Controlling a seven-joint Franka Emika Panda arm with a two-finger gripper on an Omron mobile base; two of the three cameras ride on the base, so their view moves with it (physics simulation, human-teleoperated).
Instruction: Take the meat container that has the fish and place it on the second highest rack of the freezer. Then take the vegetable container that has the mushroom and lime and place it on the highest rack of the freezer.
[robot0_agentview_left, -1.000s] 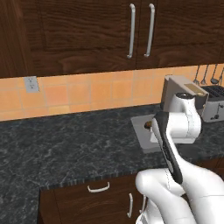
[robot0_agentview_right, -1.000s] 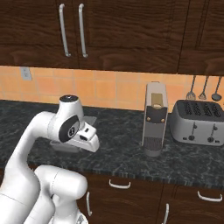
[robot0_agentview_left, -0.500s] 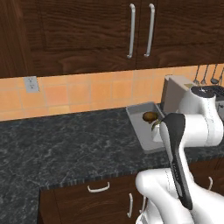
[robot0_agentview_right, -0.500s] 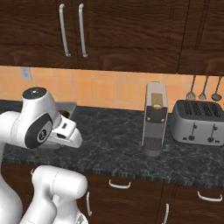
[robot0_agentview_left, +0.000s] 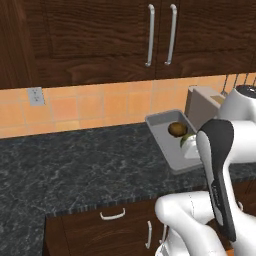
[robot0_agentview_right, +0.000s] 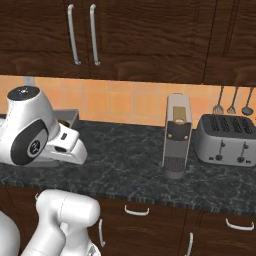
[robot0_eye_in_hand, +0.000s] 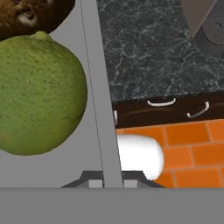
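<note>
The gripper (robot0_eye_in_hand: 112, 181) was closed narrow on the thin rim of the vegetable container (robot0_eye_in_hand: 98, 109), the wall running between the two finger tips at six o'clock of the hand view. Inside the wall, at nine o'clock, lay the lime (robot0_eye_in_hand: 39, 94), with the mushroom (robot0_eye_in_hand: 33, 15) touching it at eleven o'clock. In the left base view the grey container (robot0_agentview_left: 162, 131) was lifted over the dark desk (robot0_agentview_left: 80, 165), its far end tipped up, the mushroom (robot0_agentview_left: 177, 129) and lime (robot0_agentview_left: 188, 139) together near the arm.

The step appeared to be carrying this tray toward the freezer's highest rack. With a pinch on one edge only, the tray would probably sag and the round fruits could roll, so a slow, level carry seemed wise.

At three o'clock in the right base view a coffee machine (robot0_agentview_right: 177, 135) and a toaster (robot0_agentview_right: 227, 140) stood on the desk (robot0_agentview_right: 125, 160), well apart from the tray. Wall cabinets (robot0_agentview_left: 150, 35) hung overhead, limiting upward room. The desk at nine o'clock lay open.
</note>
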